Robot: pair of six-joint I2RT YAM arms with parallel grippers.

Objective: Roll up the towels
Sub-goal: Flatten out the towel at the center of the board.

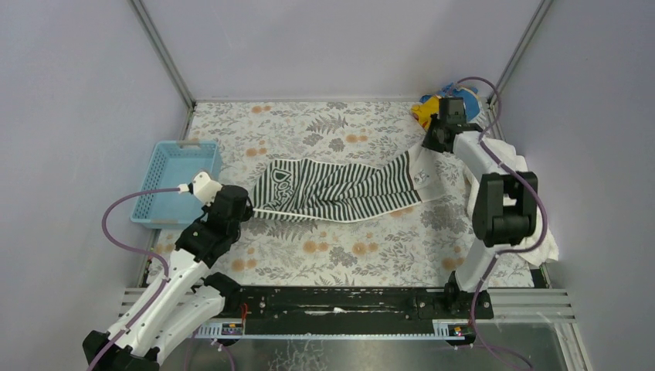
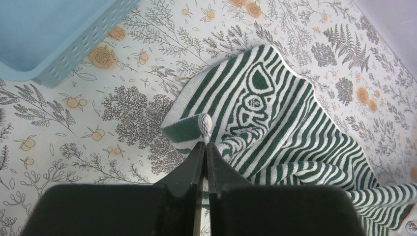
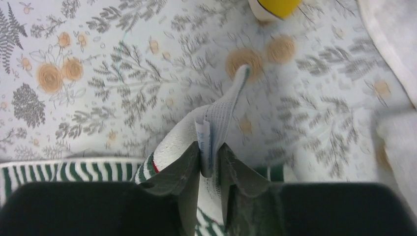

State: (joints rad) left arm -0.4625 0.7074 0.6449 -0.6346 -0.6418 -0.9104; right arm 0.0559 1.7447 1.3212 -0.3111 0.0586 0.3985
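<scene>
While my left gripper point(image 2: 205, 145) and right gripper point(image 3: 209, 153) each pinch an end of the striped towel point(image 1: 340, 189), it lies stretched across the bench point(image 1: 347, 255). I judge nothing rolled yet; the white towel point(image 1: 544, 249) sits heaped at right.

The striped towel point(image 2: 295, 140) bears large woven letters, too distorted to read. Print on its white tag point(image 3: 205, 132) is blurred.

The striped towel point(image 1: 340, 189) lies stretched out centrally; white towel point(image 1: 541, 243) bunched far right.
</scene>
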